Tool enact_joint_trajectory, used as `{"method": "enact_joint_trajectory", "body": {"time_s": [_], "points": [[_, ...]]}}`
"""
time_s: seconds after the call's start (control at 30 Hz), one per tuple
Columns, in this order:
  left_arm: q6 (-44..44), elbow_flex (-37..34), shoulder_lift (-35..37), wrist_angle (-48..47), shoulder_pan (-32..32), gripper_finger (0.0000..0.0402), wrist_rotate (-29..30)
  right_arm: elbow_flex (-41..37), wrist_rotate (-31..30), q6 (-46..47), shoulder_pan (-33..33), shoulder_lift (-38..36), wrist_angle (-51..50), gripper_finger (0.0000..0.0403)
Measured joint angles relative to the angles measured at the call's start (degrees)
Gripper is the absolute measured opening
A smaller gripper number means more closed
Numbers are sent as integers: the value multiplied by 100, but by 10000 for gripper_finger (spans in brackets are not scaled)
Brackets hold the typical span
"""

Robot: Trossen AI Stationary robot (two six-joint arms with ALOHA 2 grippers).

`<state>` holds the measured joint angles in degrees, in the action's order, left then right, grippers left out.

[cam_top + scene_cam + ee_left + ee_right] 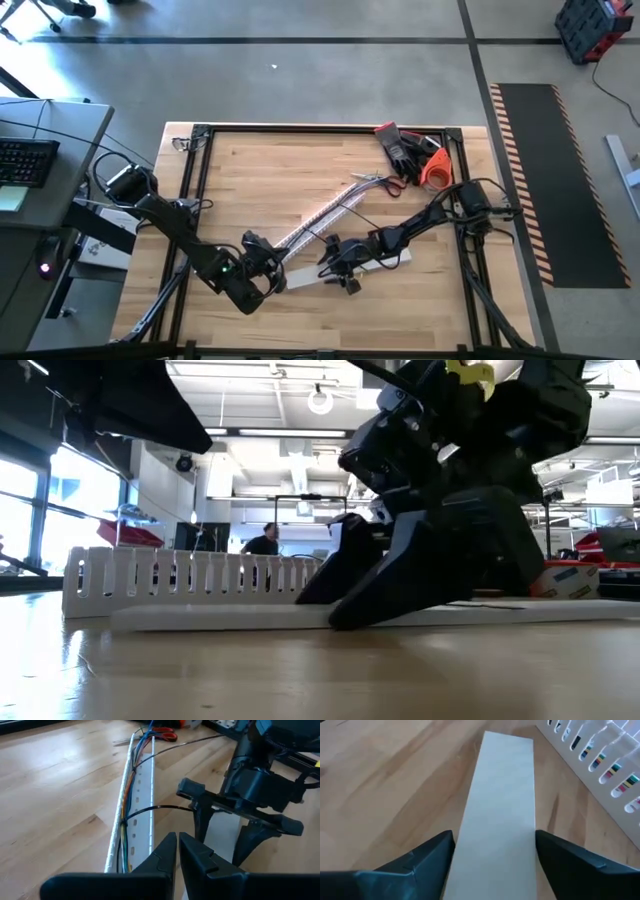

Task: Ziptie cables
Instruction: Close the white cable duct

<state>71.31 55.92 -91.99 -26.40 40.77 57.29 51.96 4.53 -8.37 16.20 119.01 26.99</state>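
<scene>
Right end effector spread astride flat white strip; left end effector pressed together (near cables).

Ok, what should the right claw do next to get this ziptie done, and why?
Probably close the right claw on the flat white strip, to move the strip out of the way. It stands open astride the strip, gripping nothing, while the ziptie arcs from the cables toward it. The left claw is shut.
</scene>
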Motion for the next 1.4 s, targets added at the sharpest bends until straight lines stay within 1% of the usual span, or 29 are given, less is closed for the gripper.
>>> {"method": "enact_joint_trajectory", "body": {"time_s": [0.07,0.17,0.27,0.43,0.53,0.67,0.7,0.73,0.77,0.8,0.83,0.87,0.93,1.03,1.07,1.13,1.23,1.4], "points": [[1,0,-6,-5,0,3,-3,11,9,1,-12,136,21,253],[-2,0,0,22,0,3,47,28,118,-62,-100,327,211,212],[-2,2,7,88,0,3,154,33,435,-132,-235,493,559,209],[-95,149,7,80,49,3,177,8,613,-198,-291,441,721,209],[-402,383,14,89,91,3,217,-39,792,-237,-320,179,562,209],[-871,689,20,93,142,3,379,-78,858,-362,-316,-312,107,208],[-947,746,21,105,142,3,415,-75,876,-425,-312,-448,62,175],[-1031,787,23,81,151,3,462,-72,892,-491,-310,-603,-29,110],[-1093,819,22,75,164,3,497,-70,901,-552,-310,-748,-115,55],[-1127,842,22,91,168,3,511,-63,906,-605,-308,-866,-191,24],[-1146,851,23,93,174,3,520,-59,910,-683,-307,-982,-311,9],[-1152,853,22,81,185,3,519,-61,916,-718,-307,-1075,-440,2],[-1145,855,21,70,201,3,519,-61,919,-713,-310,-1237,-588,3],[-1147,857,22,73,205,3,513,-46,929,-719,-293,-1250,-565,3],[-1147,858,22,67,205,3,516,-46,950,-842,-268,-1201,-575,1],[-1148,861,22,61,205,3,517,-48,967,-1194,-199,-1120,-583,16],[-1150,861,21,59,205,3,517,-47,1023,-1357,-136,-1016,-337,62],[-1150,861,22,55,205,3,496,-39,1005,-1366,-197,-729,24,161]]}}
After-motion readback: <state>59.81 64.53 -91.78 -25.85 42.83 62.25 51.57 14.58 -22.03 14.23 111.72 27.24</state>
